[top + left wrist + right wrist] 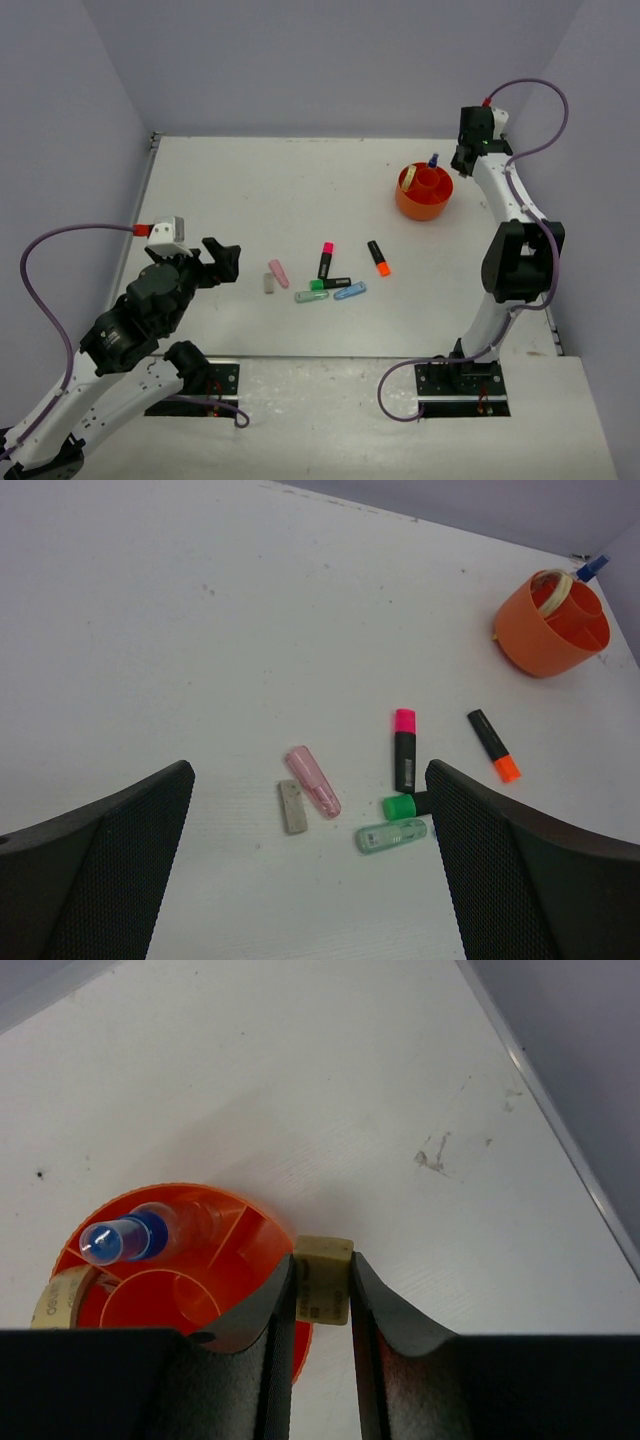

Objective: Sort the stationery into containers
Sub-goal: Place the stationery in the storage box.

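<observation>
My right gripper (321, 1272) is shut on a beige eraser (326, 1252), held above the table just past the rim of the round orange tub (262, 1222). The tub (424, 200) holds a blue highlighter (125, 1238) and a beige tape ring (58, 1300). In the top view the right gripper (462, 160) is at the tub's far right side. On the table lie a pink highlighter (326, 259), an orange highlighter (378, 257), a green highlighter (328, 284), a pale green clip (311, 296), a blue clip (349, 290), a pink eraser (278, 272) and a beige eraser (267, 284). My left gripper (218, 262) is open and empty, left of them.
The enclosure's right wall rises close behind the right gripper, and the table's far right edge (540, 1090) runs beside it. In the left wrist view the tub (535, 640) stands far right, well beyond the loose pieces.
</observation>
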